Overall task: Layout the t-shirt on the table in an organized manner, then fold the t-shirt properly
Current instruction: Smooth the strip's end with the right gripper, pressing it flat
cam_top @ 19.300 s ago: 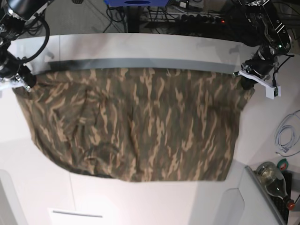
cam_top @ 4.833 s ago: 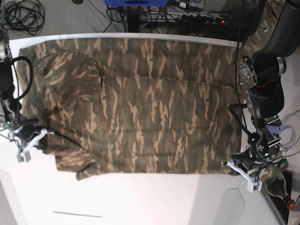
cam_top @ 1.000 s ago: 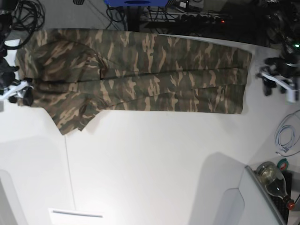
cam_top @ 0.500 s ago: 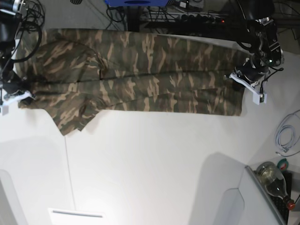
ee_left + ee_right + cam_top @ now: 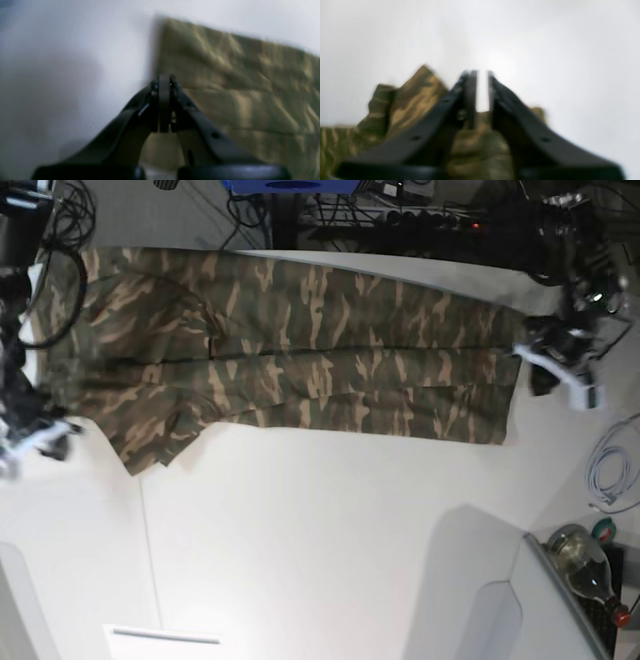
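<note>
No writing is legible. The left claw is pressed together beside the t-shirt; the right claw is slightly parted, empty, over the counter.

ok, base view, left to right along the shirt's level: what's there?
Right claw → t-shirt → left claw → white cable on the table.

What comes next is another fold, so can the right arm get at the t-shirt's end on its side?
Probably yes. The right gripper hovers just off that end of the t-shirt over the table, jaws slightly apart and empty, with nothing lying between them.
</note>
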Controlling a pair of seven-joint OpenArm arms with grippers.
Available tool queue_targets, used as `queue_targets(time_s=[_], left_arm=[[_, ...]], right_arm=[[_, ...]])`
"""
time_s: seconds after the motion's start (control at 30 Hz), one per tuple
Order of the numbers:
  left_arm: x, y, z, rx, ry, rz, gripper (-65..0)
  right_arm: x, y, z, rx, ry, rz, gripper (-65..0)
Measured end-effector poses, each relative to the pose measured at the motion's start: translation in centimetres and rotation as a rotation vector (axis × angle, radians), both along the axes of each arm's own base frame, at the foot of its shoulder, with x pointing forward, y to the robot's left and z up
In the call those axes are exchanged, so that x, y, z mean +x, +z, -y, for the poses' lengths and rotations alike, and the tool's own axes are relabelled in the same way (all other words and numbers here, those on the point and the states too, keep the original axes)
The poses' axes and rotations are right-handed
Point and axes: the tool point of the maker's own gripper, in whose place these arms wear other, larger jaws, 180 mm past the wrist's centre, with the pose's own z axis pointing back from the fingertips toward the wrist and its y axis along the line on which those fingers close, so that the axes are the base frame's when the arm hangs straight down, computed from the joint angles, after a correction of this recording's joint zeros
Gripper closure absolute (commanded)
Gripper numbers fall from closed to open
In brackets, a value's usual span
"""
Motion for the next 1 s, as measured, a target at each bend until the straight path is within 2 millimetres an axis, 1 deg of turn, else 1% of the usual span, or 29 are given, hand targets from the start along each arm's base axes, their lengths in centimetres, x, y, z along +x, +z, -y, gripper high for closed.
queue_targets(time_s=[0.03, 0.07, 0.1, 0.13, 0.17, 0.2, 0.27, 0.33, 0.4, 0.57, 0.6, 0.63, 0.67, 0.73, 0.8, 0.83, 0.87, 0.9, 0.97, 1.0], left_arm=[[-0.9, 1.1, -1.4, 0.03, 0.036, 0.018, 0.0], [-1.7, 2.0, -2.6, 0.058, 0.076, 0.027, 0.0], [-2.6, 2.6, -3.5, 0.077, 0.101, 0.03, 0.0], [-3.3, 3.2, -4.1, 0.089, 0.115, 0.039, 0.0], [-4.1, 3.5, -4.9, 0.103, 0.134, 0.037, 0.0], [-4.6, 3.8, -5.5, 0.11, 0.151, 0.04, 0.0], [-6.3, 4.2, -7.5, 0.135, 0.208, 0.031, 0.0], [-7.9, 4.8, -9.2, 0.159, 0.26, 0.026, 0.0], [-8.9, 5.0, -10.4, 0.179, 0.3, 0.016, 0.0], [-9.6, 3.6, -10.9, 0.14, 0.323, -0.006, 0.0], [-9.8, 3.4, -10.9, 0.139, 0.324, -0.013, 0.0], [-9.8, 3.3, -11.0, 0.14, 0.323, -0.017, 0.0], [-9.8, 3.2, -10.9, 0.138, 0.321, -0.019, 0.0], [-9.6, 3.1, -10.7, 0.134, 0.319, -0.021, 0.0], [-9.5, 3.0, -10.6, 0.13, 0.311, -0.018, 0.0], [-9.5, 3.0, -10.6, 0.131, 0.311, -0.019, 0.0], [-9.5, 3.0, -10.6, 0.132, 0.311, -0.02, 0.0], [-9.6, 3.0, -10.6, 0.132, 0.312, -0.02, 0.0], [-9.6, 3.1, -10.7, 0.135, 0.312, -0.022, 0.0], [-9.5, 3.1, -10.7, 0.136, 0.31, -0.02, 0.0]], right_arm=[[1.0, -0.5, -1.4, 0.01, 0.057, -0.039, -30.3], [2.2, -0.9, -2.3, 0.015, 0.092, -0.055, -37.5], [3.4, -1.0, -2.6, 0.014, 0.108, -0.065, -43.4], [4.3, -1.2, -2.8, 0.007, 0.12, -0.075, -47.4], [4.9, -1.5, -3.0, -0.001, 0.134, -0.078, -49.2], [5.1, -1.8, -3.1, -0.006, 0.155, -0.082, -49.8], [4.6, -3.1, -4.0, 0.001, 0.21, -0.126, -50.0], [4.0, -4.7, -4.5, 0.012, 0.216, -0.178, -49.7], [4.0, -5.4, -5.3, 0.027, 0.228, -0.187, -49.5], [3.9, -5.9, -6.0, 0.024, 0.247, -0.187, -49.2], [3.8, -6.0, -6.2, 0.029, 0.249, -0.191, -48.0], [3.7, -6.1, -6.5, 0.033, 0.25, -0.192, -44.6], [3.6, -6.2, -6.6, 0.035, 0.252, -0.193, -39.0], [3.7, -6.1, -6.6, 0.036, 0.251, -0.191, -24.5], [3.8, -6.0, -6.4, 0.038, 0.245, -0.185, -5.0], [3.8, -5.9, -6.3, 0.034, 0.245, -0.185, 0.0], [3.8, -5.8, -6.3, 0.03, 0.25, -0.185, 0.0], [3.8, -5.5, -6.4, 0.023, 0.259, -0.172, -1.7], [3.6, -4.3, -7.6, 0.011, 0.3, -0.128, -0.2], [3.2, -3.8, -8.3, 0.005, 0.33, -0.128, 0.0]])
